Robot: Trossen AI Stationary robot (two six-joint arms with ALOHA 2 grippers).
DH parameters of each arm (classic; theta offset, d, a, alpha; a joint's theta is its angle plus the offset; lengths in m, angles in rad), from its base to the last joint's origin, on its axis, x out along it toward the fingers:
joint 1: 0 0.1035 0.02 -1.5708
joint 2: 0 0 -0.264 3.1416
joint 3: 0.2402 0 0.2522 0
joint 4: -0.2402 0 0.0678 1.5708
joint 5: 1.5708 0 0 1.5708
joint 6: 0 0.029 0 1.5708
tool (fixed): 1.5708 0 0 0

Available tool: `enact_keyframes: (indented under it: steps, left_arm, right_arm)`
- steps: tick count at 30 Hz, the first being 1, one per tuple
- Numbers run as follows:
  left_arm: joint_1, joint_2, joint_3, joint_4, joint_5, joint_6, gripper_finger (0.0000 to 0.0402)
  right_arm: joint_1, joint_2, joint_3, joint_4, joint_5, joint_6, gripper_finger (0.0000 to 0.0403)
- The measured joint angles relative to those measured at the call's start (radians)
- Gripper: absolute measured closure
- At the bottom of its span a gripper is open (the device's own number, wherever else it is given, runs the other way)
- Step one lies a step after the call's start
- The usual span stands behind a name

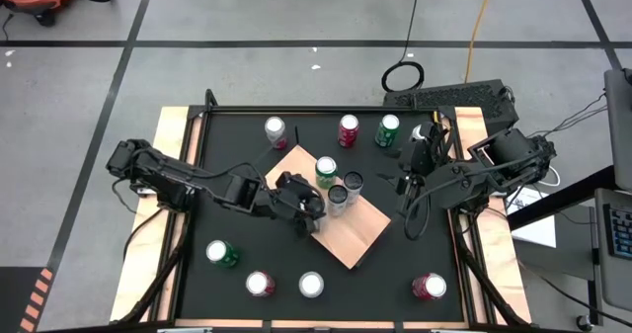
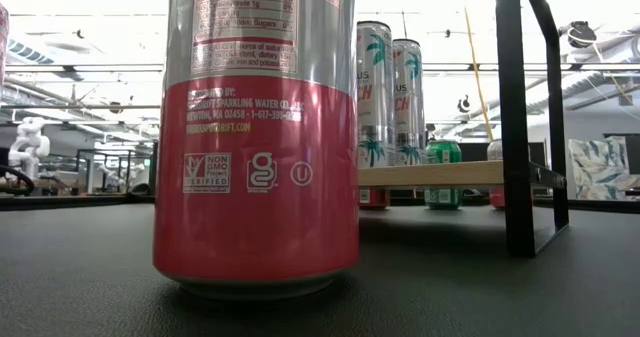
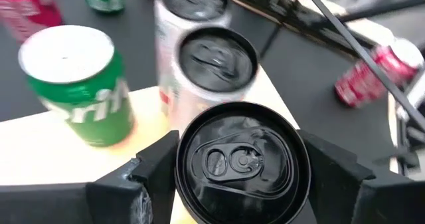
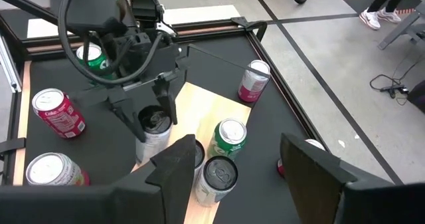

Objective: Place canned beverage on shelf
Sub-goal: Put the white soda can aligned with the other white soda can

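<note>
Aluminium drink can (image 2: 257,127), nearest the low camera, stood upright on the matte black table (image 1: 395,264). Its upper body was silver with printed text and its lower body was coral red.

Behind it stood the shelf (image 1: 355,234), a flat rectangular board of light-tan wood grain with thin dark edges, raised on square black rods (image 2: 518,117) and set diagonally at the table's centre.

The left gripper (image 3: 242,164) was over the board's left part, its two dark blocky fingers (image 3: 149,174) clamped against opposite sides of a slim cylindrical can with a glossy black lid (image 3: 232,134). Whether that can's base rested on the board could not be determined.

Just beyond it on the shelf stood two more slim black-lidded cans (image 3: 219,58), side by side and close together; their pale walls carried a palm-tree print. A shorter green can with a plain silver top (image 3: 80,84) stood beside them on the board.

The right gripper (image 1: 405,185) was beyond the shelf's right edge, its fingers spread with nothing between them.

Along the table's far edge stood three further cans, well apart from the shelf: one white-topped (image 1: 276,130), one red (image 1: 348,130), one green (image 1: 387,130).
</note>
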Motion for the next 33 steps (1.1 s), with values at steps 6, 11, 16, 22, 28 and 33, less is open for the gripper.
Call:
enact_keyframes:
  steps: [6, 11, 16, 22, 28, 33]
  left_arm:
    - [-0.044, 0.000, 0.000, 0.006, -0.095, -0.077, 0.0154]
    - [-0.095, 0.004, 0.000, 0.015, -0.194, -0.168, 0.0154]
    - [-0.110, 0.004, 0.001, 0.020, -0.250, -0.159, 0.0154]
    - [-0.110, 0.018, 0.002, 0.021, -0.260, -0.125, 0.0155]
    - [-0.102, 0.046, 0.002, 0.028, -0.249, -0.106, 0.0155]
    - [-0.092, 0.057, 0.002, 0.038, -0.246, -0.104, 0.0148]
  right_arm:
    - [0.000, 0.000, 0.000, 0.000, 0.000, -0.002, 0.0206]
    - [0.000, 0.000, 0.000, 0.000, 0.000, -0.005, 0.0206]
    - [0.000, 0.000, 0.000, 0.006, 0.000, -0.020, 0.0206]
    - [-0.009, 0.000, 0.000, 0.012, 0.001, -0.030, 0.0206]
    - [-0.009, 0.000, 0.000, 0.014, 0.001, -0.026, 0.0206]
    - [-0.009, 0.000, 0.000, 0.015, 0.001, -0.023, 0.0206]
